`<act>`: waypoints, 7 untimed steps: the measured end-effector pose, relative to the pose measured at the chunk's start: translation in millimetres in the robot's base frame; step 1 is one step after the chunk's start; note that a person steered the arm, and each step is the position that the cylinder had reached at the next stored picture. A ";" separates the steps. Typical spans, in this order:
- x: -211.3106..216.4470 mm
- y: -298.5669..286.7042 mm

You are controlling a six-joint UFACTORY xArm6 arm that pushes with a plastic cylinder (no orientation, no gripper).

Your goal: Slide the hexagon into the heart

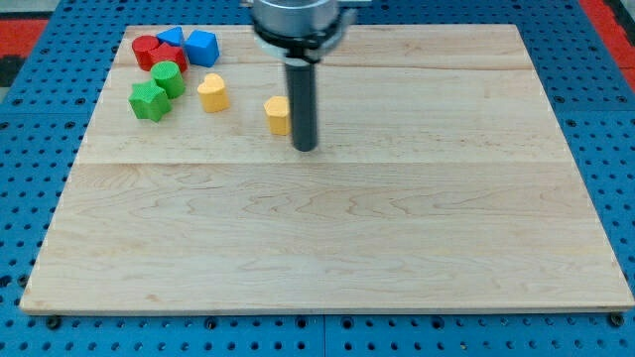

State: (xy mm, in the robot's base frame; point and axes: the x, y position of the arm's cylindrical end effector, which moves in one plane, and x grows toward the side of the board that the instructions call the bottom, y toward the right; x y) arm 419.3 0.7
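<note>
The rod ends in a bare tip (305,148); there are no jaws on this arm, so nothing stands apart, together or clamped. The tip rests on the wooden board (327,248), in its upper half, a little to the view's left of centre. Just beside the rod, on the view's left and slightly higher, sits the yellow hexagon (278,114); its right edge is hidden behind the rod, so whether the two touch cannot be told. Further to the view's left, apart from the hexagon, stands the yellow heart (211,93), with bare board between them. Left of the heart, a green block (168,77) and a second green block (149,101), star-like in outline, sit close together. Above these, in the board's top-left corner, a red cluster (156,52) touches a blue triangle-like block (172,39) and a blue cube-like block (202,47). The arm's grey housing (298,20) enters from the view's top. Around the board lies a blue pegboard surface (595,149).
</note>
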 end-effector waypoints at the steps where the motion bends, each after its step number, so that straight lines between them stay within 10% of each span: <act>1: -28.5 7.9; 7: -61.9 -125.3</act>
